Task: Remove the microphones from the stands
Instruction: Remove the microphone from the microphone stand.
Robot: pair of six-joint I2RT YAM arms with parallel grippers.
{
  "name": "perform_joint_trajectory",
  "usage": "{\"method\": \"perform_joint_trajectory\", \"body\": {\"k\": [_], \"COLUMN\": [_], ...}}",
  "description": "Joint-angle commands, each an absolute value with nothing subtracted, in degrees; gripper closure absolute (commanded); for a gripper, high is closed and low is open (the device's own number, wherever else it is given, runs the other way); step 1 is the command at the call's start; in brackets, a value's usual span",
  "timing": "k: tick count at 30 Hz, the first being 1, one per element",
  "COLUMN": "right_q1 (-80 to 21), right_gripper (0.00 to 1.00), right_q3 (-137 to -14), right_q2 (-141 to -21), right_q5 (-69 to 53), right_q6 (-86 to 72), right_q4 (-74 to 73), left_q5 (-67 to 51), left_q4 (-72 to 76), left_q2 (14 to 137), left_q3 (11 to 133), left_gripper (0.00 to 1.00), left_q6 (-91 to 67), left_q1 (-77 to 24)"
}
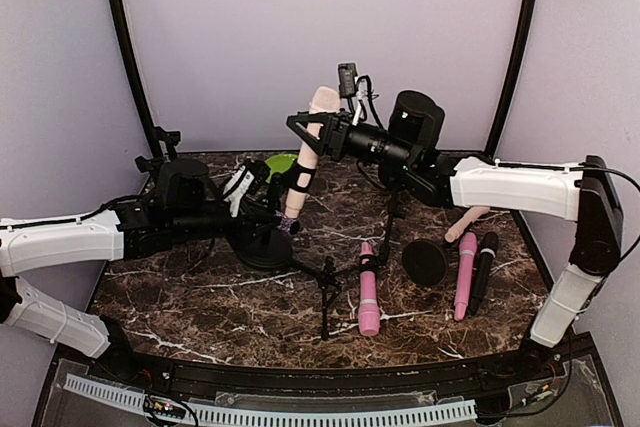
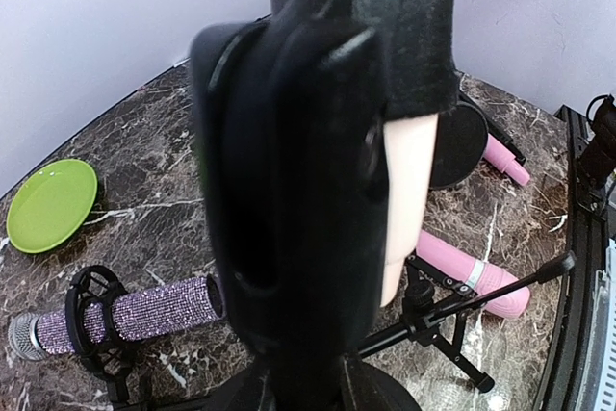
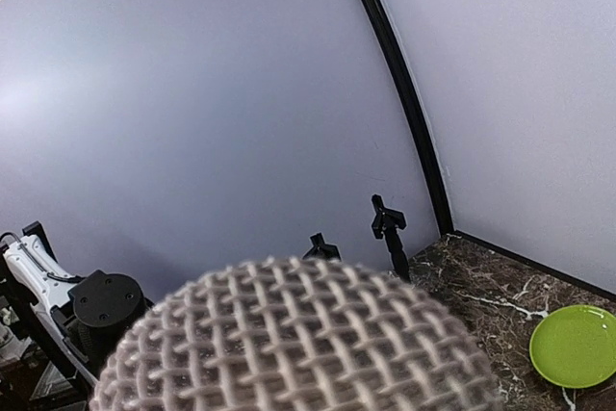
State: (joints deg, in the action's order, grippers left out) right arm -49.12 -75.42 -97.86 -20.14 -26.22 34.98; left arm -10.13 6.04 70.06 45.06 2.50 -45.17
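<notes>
A cream microphone stands tilted in the black clip of a stand with a round base, left of the table's middle. My right gripper reaches in from the right and is shut on the microphone's upper body, just below its mesh head. That mesh head fills the bottom of the right wrist view and hides the fingers. My left gripper is shut on the stand's post, high up, just below the clip. In the left wrist view the stand's black clip blocks the centre, with the cream microphone behind it.
A green plate lies at the back. A purple glitter microphone sits in a shock mount beside the stand. Two pink microphones, a black one, a round black base and a small tripod lie right of centre.
</notes>
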Motion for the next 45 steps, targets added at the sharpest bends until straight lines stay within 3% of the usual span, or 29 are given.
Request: {"method": "perform_joint_trajectory", "body": {"k": [1, 13, 31, 45], "right_q1": [-48.90, -47.47, -47.29, -47.28], "right_gripper": [1.00, 1.00, 1.00, 1.00], "right_q3": [-76.75, -78.83, -80.16, -82.25], "right_q2": [-94.92, -93.51, -95.24, -95.83], "right_q5": [-26.24, -40.57, -15.07, -16.37], "right_q6": [-23.12, -22.59, -27.91, -25.39], "right_q4": [33.01, 27.87, 19.95, 16.70], "left_q5": [-16.63, -23.37, -11.39, -12.36], "left_q4": [10.73, 12.27, 10.43, 10.27], "left_q2": [68.04, 67.68, 68.17, 68.22], "left_q3": [47.93, 47.31, 47.67, 47.81], "left_gripper": [1.00, 1.00, 1.00, 1.00], "left_q6": [6.01, 7.05, 7.12, 6.93], "left_q1": [-45.48, -45.82, -45.88, -45.86]}}
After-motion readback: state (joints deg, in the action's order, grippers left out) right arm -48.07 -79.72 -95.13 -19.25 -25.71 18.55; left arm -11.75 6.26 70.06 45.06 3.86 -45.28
